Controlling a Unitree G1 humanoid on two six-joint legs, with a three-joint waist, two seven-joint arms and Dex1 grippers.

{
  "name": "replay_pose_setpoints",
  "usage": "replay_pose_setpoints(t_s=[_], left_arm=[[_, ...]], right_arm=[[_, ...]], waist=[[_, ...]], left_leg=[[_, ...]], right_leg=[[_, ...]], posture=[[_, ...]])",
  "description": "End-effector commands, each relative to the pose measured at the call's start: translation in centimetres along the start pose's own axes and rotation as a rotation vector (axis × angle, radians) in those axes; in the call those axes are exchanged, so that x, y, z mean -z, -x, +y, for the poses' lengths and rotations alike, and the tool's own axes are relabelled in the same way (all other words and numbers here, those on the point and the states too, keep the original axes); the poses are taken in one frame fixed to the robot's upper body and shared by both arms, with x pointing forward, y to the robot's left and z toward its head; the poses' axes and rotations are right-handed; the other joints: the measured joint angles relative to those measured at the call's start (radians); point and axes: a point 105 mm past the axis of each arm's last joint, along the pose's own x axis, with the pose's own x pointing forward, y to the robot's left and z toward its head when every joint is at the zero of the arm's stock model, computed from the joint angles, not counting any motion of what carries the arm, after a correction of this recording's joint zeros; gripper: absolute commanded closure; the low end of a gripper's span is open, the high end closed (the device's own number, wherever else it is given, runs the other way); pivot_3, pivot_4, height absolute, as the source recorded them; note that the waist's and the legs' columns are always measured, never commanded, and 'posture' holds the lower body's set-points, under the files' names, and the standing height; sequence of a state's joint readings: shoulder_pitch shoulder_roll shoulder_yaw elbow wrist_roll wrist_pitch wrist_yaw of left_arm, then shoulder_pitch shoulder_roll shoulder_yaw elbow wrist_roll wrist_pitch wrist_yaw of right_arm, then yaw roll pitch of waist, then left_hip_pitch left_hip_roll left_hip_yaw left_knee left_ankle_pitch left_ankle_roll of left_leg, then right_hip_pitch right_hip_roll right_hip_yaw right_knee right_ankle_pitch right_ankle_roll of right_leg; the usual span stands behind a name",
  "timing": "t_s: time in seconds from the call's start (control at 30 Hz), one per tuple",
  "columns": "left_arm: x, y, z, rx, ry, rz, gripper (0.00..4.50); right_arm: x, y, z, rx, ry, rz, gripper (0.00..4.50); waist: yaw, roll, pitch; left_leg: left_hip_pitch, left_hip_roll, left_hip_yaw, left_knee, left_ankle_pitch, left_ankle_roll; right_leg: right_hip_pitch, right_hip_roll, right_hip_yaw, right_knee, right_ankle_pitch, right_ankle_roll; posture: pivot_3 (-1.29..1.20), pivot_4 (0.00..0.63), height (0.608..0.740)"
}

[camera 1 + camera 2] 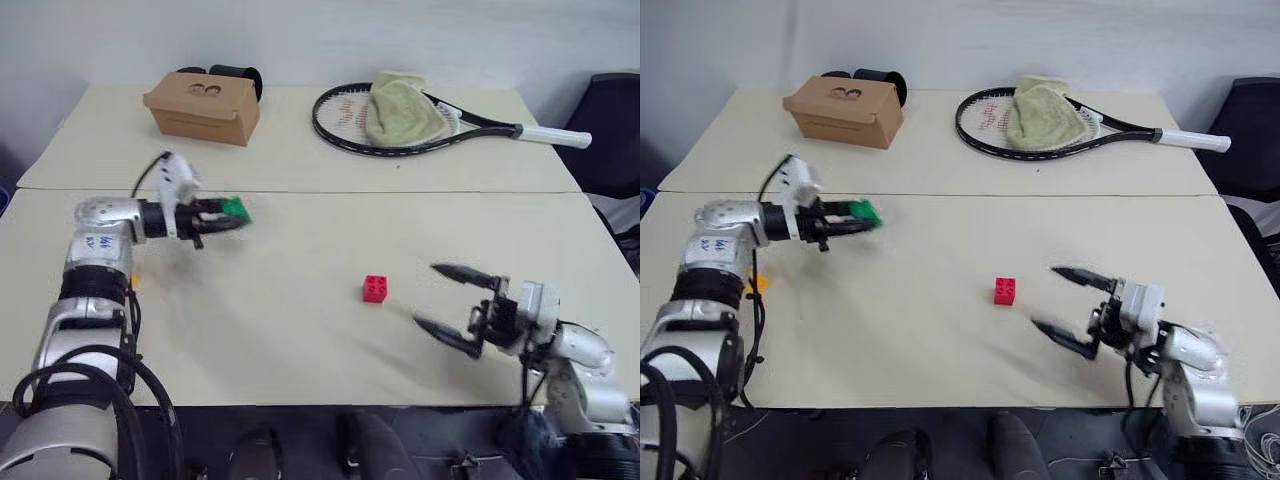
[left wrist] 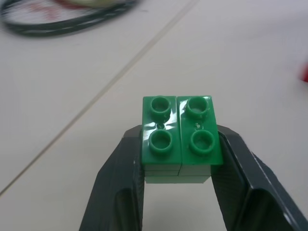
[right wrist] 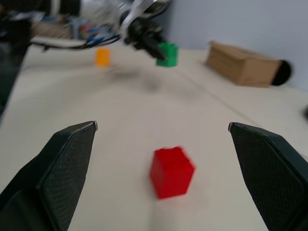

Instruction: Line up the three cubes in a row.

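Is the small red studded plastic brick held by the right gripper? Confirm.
No: the red brick sits on the table in front of the open right gripper fingers, untouched.

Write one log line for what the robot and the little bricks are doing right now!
left claw: shut on green brick, above table | right claw: open, empty | red brick: on table | orange brick: on table

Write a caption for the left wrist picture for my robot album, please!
The robot's left hand pinches a green cube above the table.
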State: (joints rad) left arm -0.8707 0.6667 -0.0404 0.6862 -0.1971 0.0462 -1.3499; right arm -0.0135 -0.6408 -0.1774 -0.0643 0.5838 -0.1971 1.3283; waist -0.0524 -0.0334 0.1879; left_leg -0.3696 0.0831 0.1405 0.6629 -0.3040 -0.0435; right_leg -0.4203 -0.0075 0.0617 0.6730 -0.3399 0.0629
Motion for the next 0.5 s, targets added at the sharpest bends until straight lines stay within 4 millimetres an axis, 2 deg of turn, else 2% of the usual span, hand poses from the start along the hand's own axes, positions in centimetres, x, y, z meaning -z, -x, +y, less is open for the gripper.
replay_pose_setpoints(t_s=[0.03, 0.13, 0.2, 0.37, 0.5], left_arm=[[-0.6, -3.9, -5.8, 0.324, -0.112, 0.066, 3.01], [0.3, -5.8, -7.7, 0.380, -0.132, 0.106, 3.01], [1.0, -6.9, -8.2, 0.383, -0.152, 0.133, 3.01], [1.6, -8.2, -8.3, 0.366, -0.168, 0.156, 3.01], [1.5, -9.1, -6.8, 0.286, -0.180, 0.161, 3.01]], right_arm=[[-0.8, 1.5, 0.3, -0.048, 0.017, 0.027, 0.00], [-0.7, 1.7, 0.1, -0.031, 0.003, 0.034, 0.00], [-0.7, 1.6, 0.1, -0.021, -0.002, 0.031, 0.00], [-1.0, 1.0, 0.2, -0.004, -0.010, 0.015, 0.00], [-1.3, 0.5, 0.4, 0.020, -0.012, 0.000, 0.00]], waist=[[0.000, 0.000, 0.000], [-0.006, 0.000, 0.000], [-0.007, 0.000, 0.000], [-0.003, 0.000, 0.000], [0.001, 0.000, 0.000]], left_leg=[[0.000, 0.000, 0.000, 0.000, 0.000, 0.000], [0.002, 0.001, -0.002, 0.003, 0.000, 0.000], [0.004, 0.001, -0.003, 0.003, 0.000, 0.000], [0.007, 0.000, -0.011, 0.001, 0.000, 0.001], [0.007, 0.000, -0.011, 0.002, -0.001, 0.002]], right_leg=[[0.000, 0.000, 0.001, 0.000, 0.000, 0.000], [0.002, 0.000, 0.004, 0.002, 0.000, 0.001], [0.004, 0.002, 0.011, 0.002, 0.000, 0.001], [0.007, 0.002, 0.014, 0.000, 0.000, 0.001], [0.008, 0.002, 0.013, -0.001, 0.000, 0.001]], posture=[[0.00, 0.150, 0.740], [0.00, 0.150, 0.740], [0.00, 0.150, 0.740], [0.00, 0.150, 0.740], [0.00, 0.150, 0.740]])
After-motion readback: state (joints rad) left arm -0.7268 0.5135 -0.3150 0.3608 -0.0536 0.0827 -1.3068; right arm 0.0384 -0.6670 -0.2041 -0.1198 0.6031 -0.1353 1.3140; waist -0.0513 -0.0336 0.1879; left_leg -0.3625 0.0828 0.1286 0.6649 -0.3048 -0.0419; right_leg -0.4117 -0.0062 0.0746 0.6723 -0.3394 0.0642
